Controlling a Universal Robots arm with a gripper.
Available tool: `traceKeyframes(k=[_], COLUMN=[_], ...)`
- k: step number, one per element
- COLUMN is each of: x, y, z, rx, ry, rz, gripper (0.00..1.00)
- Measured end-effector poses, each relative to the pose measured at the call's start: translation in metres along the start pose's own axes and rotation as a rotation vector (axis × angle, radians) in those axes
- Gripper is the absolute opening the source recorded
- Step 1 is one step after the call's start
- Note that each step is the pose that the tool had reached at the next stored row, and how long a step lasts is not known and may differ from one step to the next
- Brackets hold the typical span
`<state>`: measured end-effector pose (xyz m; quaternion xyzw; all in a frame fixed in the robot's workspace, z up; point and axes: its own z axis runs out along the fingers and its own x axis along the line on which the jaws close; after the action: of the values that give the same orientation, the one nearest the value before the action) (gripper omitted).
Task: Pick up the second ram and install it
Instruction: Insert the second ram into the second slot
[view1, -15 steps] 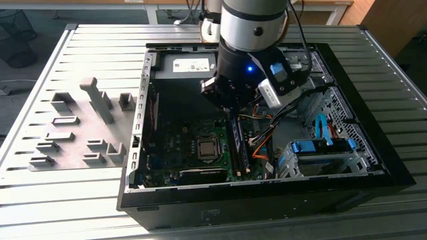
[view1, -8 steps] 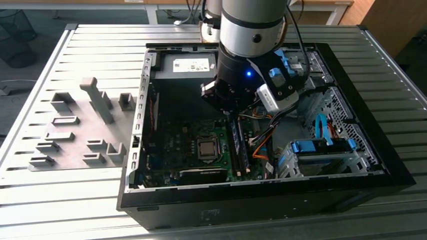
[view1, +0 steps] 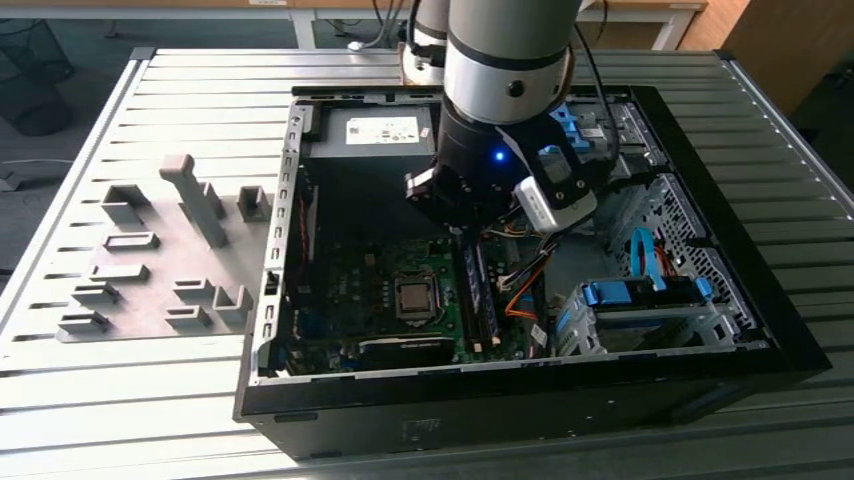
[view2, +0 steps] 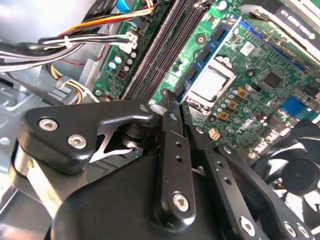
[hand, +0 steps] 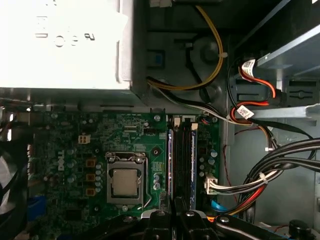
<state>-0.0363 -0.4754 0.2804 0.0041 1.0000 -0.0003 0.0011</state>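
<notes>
Computer case (view1: 787, 340): open, lying flat | motherboard (hand: 65, 145): exposed | gripper (view2: 177, 102): poised over memory slots, fingers shut | second ram (hand: 171, 160): apparently standing on edge in 1 slot beside the processor socket (hand: 124, 181) | handling, judged: light, stiff, thin, fragile; hold by bare board edges, avoiding chips and contacts.

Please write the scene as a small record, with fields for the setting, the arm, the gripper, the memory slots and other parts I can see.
setting: open computer case lying on a slatted metal table
arm: reaches down into the case, over the motherboard
gripper: gripper has its fingers shut, tips just above the memory slots
second ram: cannot tell whether a stick is between the fingers
processor socket: processor uncovered, beside the memory slots
cables: bundle of cables on the slots' other side
fixture: grey holder blocks on the table at the exterior view's left
</notes>
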Motion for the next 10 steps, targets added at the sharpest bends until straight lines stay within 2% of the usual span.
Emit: traceKeyframes(k=[10], x=[-0.0009], y=[0.0000], z=[0.0180], rx=[0.0006], ry=[0.0002], rz=[0.008], gripper=[0.14])
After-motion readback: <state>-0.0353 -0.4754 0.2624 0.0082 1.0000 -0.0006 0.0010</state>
